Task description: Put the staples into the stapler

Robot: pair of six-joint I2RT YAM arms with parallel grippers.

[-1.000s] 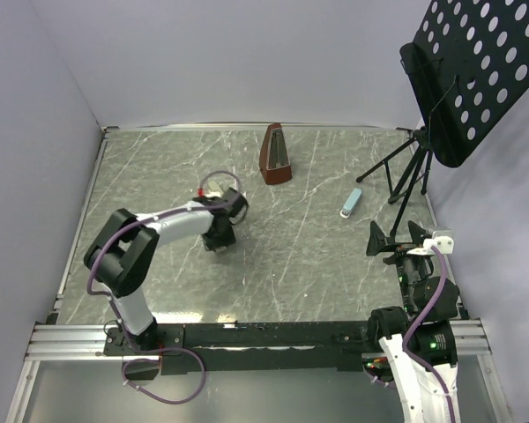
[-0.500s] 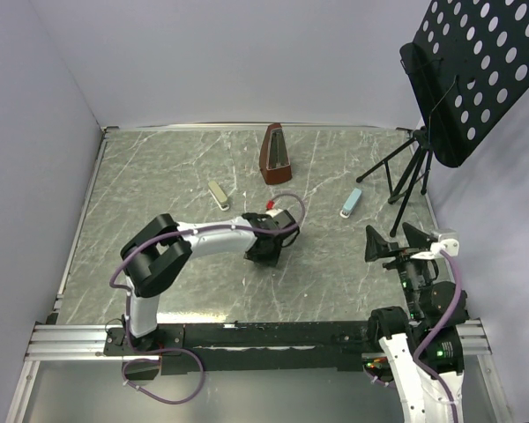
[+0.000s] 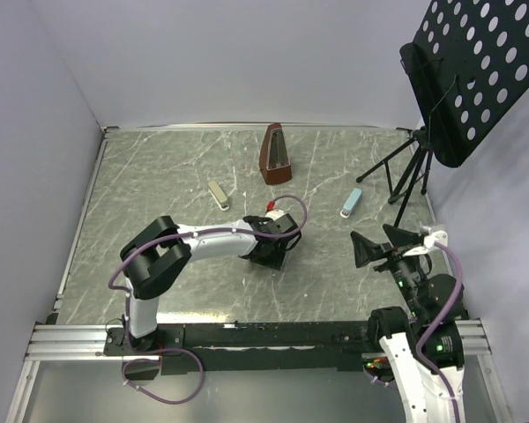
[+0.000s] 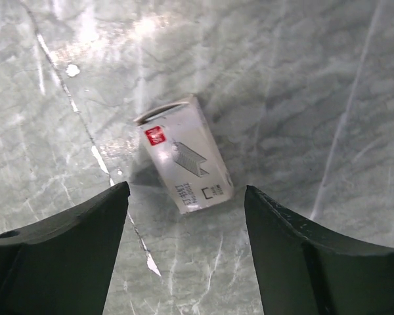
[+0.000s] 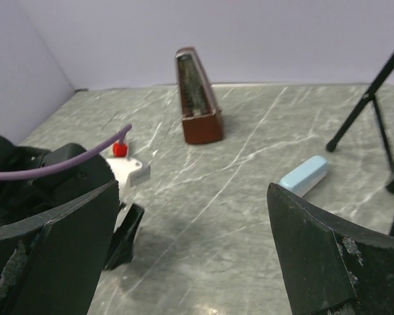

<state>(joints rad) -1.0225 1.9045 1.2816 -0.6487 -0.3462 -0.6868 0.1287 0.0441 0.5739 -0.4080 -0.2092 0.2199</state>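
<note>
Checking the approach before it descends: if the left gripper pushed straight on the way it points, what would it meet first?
Most likely the staples box, lying flat on the table right ahead of the left gripper, between its open jaws.

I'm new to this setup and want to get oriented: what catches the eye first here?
The black perforated music stand looms at the far right corner, and a brown metronome stands far back in the middle. Near the centre, the left hand hangs open over a small white staple box with red print, lying flat.
</note>
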